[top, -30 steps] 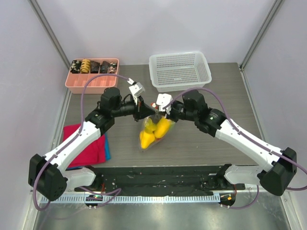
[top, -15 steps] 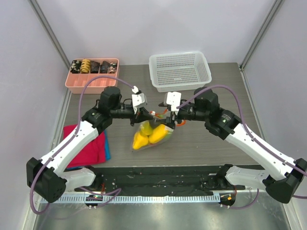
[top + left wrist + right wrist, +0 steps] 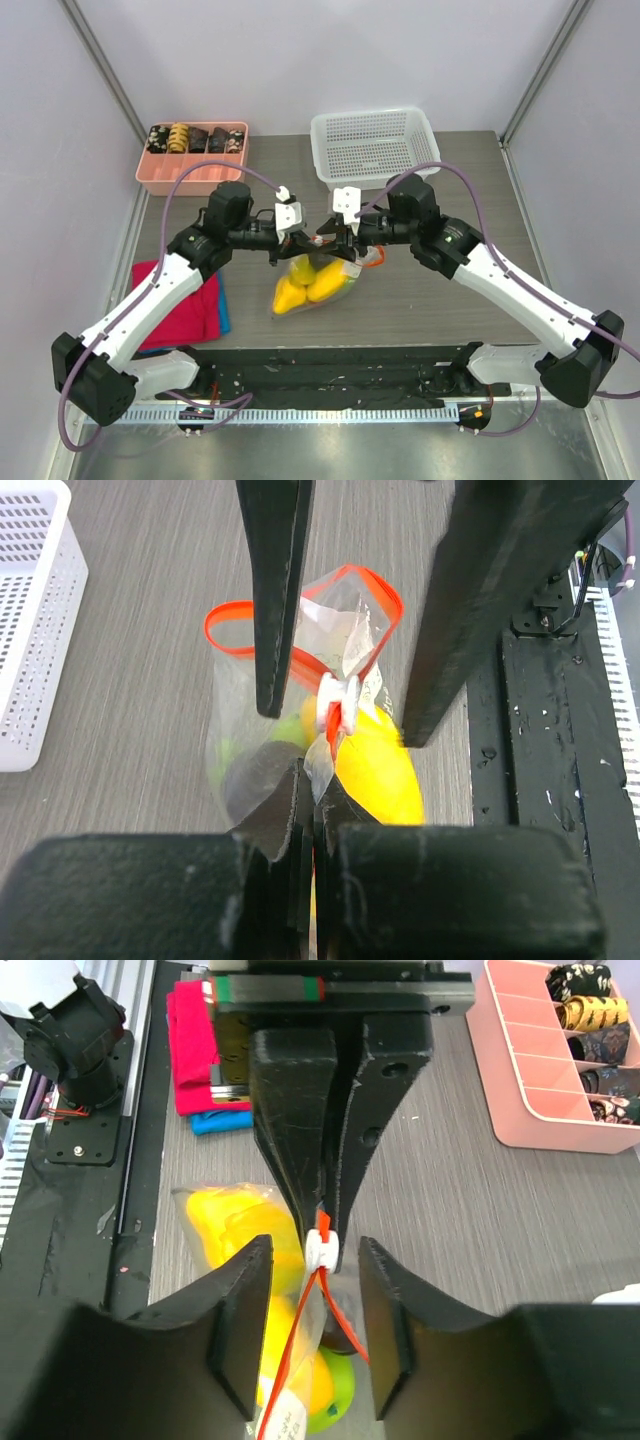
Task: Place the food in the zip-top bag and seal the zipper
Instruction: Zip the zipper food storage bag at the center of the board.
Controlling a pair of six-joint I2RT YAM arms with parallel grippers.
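The zip-top bag [image 3: 312,280] hangs between both grippers at mid table, holding yellow lemons [image 3: 375,770], a green apple [image 3: 340,1395] and a dark plum [image 3: 255,775]. My left gripper [image 3: 312,780] is shut on the bag's top edge, also in the top view [image 3: 302,243]. My right gripper [image 3: 315,1250] is open, one finger on either side of the white slider [image 3: 323,1250] on the orange-red zipper [image 3: 235,612] without touching it; in the top view [image 3: 332,242] it faces the left gripper. Beyond the slider the mouth gapes in a loop.
A white mesh basket [image 3: 375,148] stands at the back, and a pink tray [image 3: 192,165] of rolled patterned socks at the back left. A red-pink folded cloth [image 3: 185,305] lies at the left. The black base rail [image 3: 330,365] runs along the near edge.
The bag has swung slightly left and toward the near edge. My right gripper pulled away to the right, then came back toward the left gripper. The left gripper kept its hold.
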